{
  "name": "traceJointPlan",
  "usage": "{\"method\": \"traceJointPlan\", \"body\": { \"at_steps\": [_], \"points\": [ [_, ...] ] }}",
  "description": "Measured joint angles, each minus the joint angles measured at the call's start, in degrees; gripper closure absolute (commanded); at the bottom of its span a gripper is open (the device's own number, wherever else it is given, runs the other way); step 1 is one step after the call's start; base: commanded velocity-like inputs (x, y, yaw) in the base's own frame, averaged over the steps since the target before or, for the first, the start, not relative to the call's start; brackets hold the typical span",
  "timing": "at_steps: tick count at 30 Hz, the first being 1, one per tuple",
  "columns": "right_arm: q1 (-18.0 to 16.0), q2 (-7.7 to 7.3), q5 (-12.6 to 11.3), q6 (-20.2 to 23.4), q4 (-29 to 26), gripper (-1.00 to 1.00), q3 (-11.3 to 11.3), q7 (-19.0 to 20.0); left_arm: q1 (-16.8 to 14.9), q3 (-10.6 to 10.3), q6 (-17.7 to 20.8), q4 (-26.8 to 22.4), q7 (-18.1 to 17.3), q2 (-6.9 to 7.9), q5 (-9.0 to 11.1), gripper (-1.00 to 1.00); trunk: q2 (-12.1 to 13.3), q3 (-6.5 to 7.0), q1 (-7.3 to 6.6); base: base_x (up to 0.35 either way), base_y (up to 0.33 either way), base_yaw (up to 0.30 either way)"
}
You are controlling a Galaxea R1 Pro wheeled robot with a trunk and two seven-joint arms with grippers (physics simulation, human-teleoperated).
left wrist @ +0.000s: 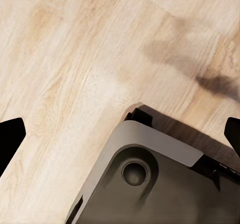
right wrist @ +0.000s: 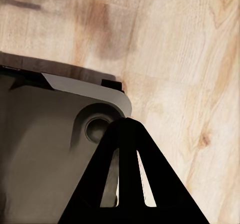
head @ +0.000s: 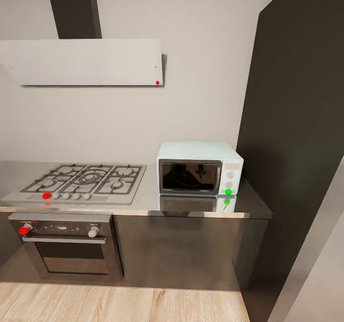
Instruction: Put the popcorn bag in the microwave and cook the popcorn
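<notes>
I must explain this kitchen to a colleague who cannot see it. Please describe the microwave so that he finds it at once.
Start at the long steel-grey countertop under the pale wall. At its right end, beside the tall dark cabinet, stands the microwave. It is a small mint-blue box with a dark glass door and a green light, unlike the dark oven below the gas hob.

The microwave (head: 199, 169) stood on the desk (head: 143, 202) against the back wall, at the desk's right end, just left of a tall cabinet (head: 296, 121). The gas hob (head: 81, 183) lay set into the desk to the microwave's left, near it but apart. An oven (head: 67, 245) sat under the hob, and a hood (head: 83, 61) hung on the wall above it. The floor (head: 119, 305) ran in front of the cabinets.
</notes>
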Motion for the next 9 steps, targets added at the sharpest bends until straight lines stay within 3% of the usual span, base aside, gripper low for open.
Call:
{"method": "traceJointPlan", "body": {
  "at_steps": [9],
  "points": [
    [0.01, 0.01, -0.18, 0.25, -0.02, 1.0, -0.07, 0.71, 0.0, -0.01, 0.0, 0.0, -0.03, 0.0, 0.0, -1.0, 0.0, 0.0, 0.0, 0.0, 0.0, 0.0]
  ]
}}
